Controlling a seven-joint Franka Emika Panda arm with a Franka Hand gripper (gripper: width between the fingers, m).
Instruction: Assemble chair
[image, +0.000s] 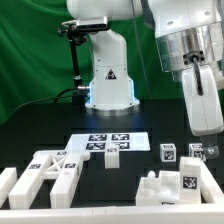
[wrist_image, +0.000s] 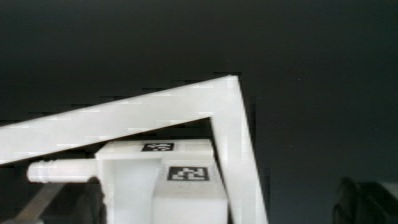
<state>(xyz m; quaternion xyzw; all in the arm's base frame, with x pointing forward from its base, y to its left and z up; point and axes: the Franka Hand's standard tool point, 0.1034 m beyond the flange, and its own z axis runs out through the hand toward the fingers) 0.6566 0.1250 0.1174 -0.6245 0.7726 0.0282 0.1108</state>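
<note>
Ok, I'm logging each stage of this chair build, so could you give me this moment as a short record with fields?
hand: raised at the exterior view's right; open
marker board: table centre, small cube at its near edge
slab cluster: exterior view's left, loose
notched block: near edge, exterior view's right
tagged cubes: two, behind the notched block
wrist view: tagged part beside white corner rail
</note>
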